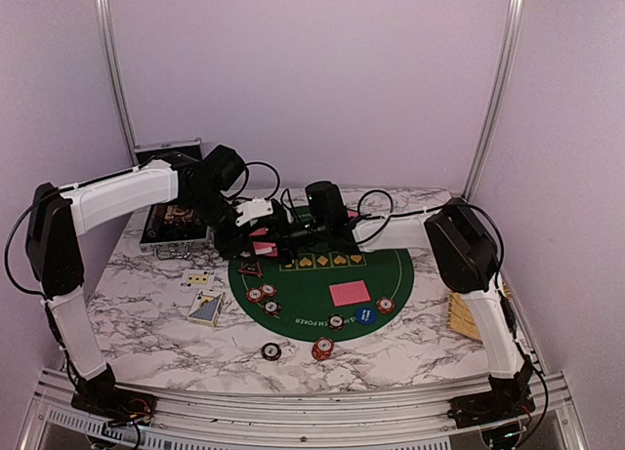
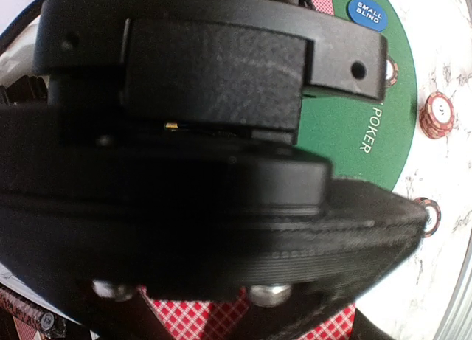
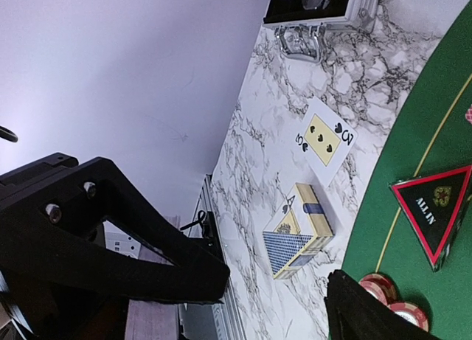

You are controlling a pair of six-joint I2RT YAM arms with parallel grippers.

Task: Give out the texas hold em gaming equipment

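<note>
My right pincer (image 3: 279, 288) stands wide open with nothing between its fingers (image 3: 110, 237). It hangs low over the back part of the green felt mat (image 1: 391, 274), pointing toward the left edge of the desk (image 1: 146, 333). My left pincer (image 1: 256, 233) meets it there almost nose to nose. A black housing fills most of my left wrist view, so I cannot tell whether that pincer is open or closed. A red-checked card back (image 2: 199, 319) shows just under it, but I cannot say whether I grip it.

My left arm rises from the near left corner, runs up along the left edge and bends across toward the middle of the desk. My right arm rises from the near right corner, elbows above the right edge and stretches leftward, low over the felt.

Just beside my pincers, toward the near edge, lies the triangular marker (image 3: 435, 207) reading ALL IN, with three chips (image 1: 266, 298) clustered below it. A red-backed card (image 1: 350, 293) lies face down at the mat's middle. Near the mat's front rim sits the blue button (image 2: 366, 14) marked SMALL BLIND, between two more chips. Two chip stacks (image 1: 323, 347) stand off the felt, toward the near edge. Left of the mat lie a face-up card (image 3: 324, 137) and a card box (image 3: 299, 240). The black case (image 1: 171, 221) sits at the back left corner and the wicker tray (image 1: 467, 313) at the right edge.
</note>
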